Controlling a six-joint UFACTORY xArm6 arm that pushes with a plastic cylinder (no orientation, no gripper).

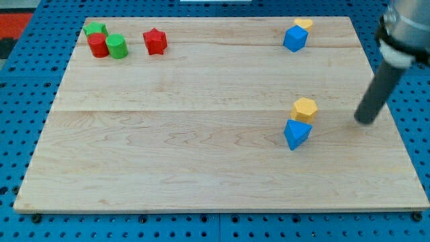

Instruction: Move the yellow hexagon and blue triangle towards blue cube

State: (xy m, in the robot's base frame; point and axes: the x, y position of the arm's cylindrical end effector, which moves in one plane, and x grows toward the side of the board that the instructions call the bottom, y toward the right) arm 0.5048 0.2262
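The yellow hexagon sits right of the board's middle, touching the blue triangle just below it. The blue cube stands near the view's top right, with a small yellow block touching its upper right side. My moving tip is low over the board to the right of the yellow hexagon, well apart from it, at about the hexagon's height in the view. The dark rod rises from it toward the view's top right corner.
At the view's top left a green block, a red cylinder and a green cylinder cluster together. A red star stands just right of them. The wooden board lies on a blue pegboard.
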